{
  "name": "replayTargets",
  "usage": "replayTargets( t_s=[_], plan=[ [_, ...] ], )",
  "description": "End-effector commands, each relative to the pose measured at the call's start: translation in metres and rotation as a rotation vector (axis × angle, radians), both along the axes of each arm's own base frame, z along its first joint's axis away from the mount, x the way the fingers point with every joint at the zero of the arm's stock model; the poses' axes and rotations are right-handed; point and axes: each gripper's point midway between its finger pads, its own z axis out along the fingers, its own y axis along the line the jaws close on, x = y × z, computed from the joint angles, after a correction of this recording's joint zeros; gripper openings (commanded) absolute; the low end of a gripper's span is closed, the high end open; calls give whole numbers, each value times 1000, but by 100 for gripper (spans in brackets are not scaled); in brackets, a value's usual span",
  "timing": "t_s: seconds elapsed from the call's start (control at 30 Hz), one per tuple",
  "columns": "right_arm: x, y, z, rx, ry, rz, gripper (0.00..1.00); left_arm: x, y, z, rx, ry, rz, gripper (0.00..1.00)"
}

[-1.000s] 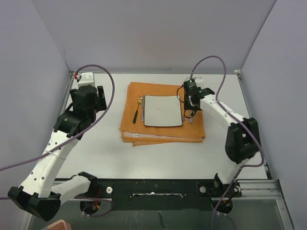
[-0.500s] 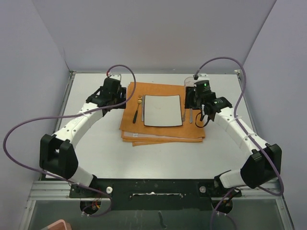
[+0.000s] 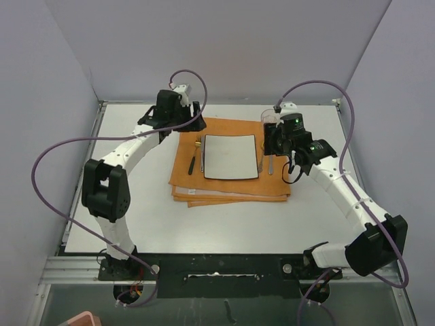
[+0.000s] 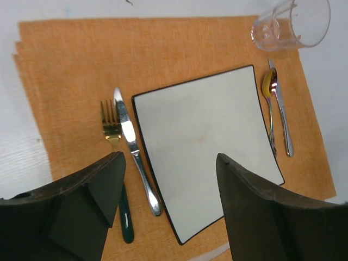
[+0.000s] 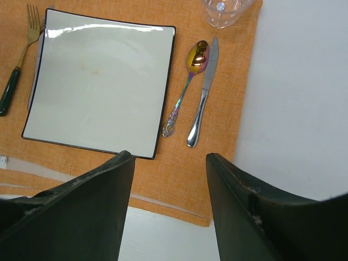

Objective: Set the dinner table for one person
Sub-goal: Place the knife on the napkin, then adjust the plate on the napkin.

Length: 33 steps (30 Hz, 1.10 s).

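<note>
The dinner table [image 3: 136, 204] is a wide white-grey top. An orange folded cloth [image 3: 231, 183] lies on it with a square white plate [image 3: 231, 157] in the middle. A gold fork with a dark green handle [image 4: 114, 130] and a silver knife [image 4: 133, 147] lie left of the plate. A spoon [image 5: 187, 92] and a second knife [image 5: 204, 98] lie right of it. A clear glass [image 3: 268, 117] stands at the cloth's back right corner. My left gripper [image 3: 190, 115] is open and empty above the cloth's back left corner. My right gripper [image 3: 273, 142] is open and empty above the cloth's right edge.
Grey walls close the table at the back and both sides. A metal rail [image 3: 217, 261] runs along the near edge by the arm bases. Bare tabletop shows right of the cloth [image 5: 293, 81] and left of it [image 4: 22, 157].
My left arm has swung from the table's left side to the cloth's back left corner. My right arm has risen, with its gripper still just right of the cutlery.
</note>
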Motion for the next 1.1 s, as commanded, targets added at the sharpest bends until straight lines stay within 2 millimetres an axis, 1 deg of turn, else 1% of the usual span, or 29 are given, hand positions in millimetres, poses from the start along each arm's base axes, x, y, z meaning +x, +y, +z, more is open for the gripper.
replayTargets(
  t_s=[0.0, 0.03, 0.07, 0.13, 0.3, 0.37, 0.43, 0.5, 0.57, 0.6, 0.63, 0.73, 0.87, 1.0, 1.07],
  plan=[
    [-1, -6, 31, 1, -83, 8, 55, 5, -36, -12, -167, 50, -112, 66],
    [-1, -8, 32, -3, -87, 5, 55, 4, -37, -19, -176, 66, -114, 66],
    [-2, -10, 33, -7, -91, 0, 55, 0, -37, -32, -181, 96, -116, 65],
    [-3, -12, 34, -8, -95, -6, 53, -4, -37, -49, -190, 128, -110, 64],
    [-5, -15, 31, -12, -87, -18, 46, -12, -37, -71, -211, 165, -100, 64],
    [-6, -16, 32, -9, -89, -23, 40, -14, -36, -81, -204, 180, -98, 64],
    [-6, -15, 32, -1, -89, -22, 30, -14, -35, -90, -198, 193, -90, 64],
    [-7, -14, 34, 7, -89, -20, 25, -14, -35, -97, -194, 199, -89, 62],
    [-7, -13, 33, 10, -88, -15, 11, -12, -36, -102, -195, 210, -89, 54],
    [-8, -13, 33, 10, -85, -14, 8, -11, -36, -105, -195, 217, -87, 51],
    [-8, -13, 32, 8, -83, -14, 8, -9, -37, -107, -197, 218, -86, 50],
    [-8, -15, 30, -2, -76, -20, 12, 0, -38, -113, -198, 220, -74, 49],
    [-9, -19, 32, -24, -79, -23, 13, 10, -38, -122, -203, 229, -63, 50],
    [-7, -22, 36, -45, -88, -28, 13, 20, -40, -125, -203, 220, -59, 50],
    [-5, -22, 34, -50, -85, -31, 13, 25, -42, -126, -211, 219, -59, 49]
  ],
)
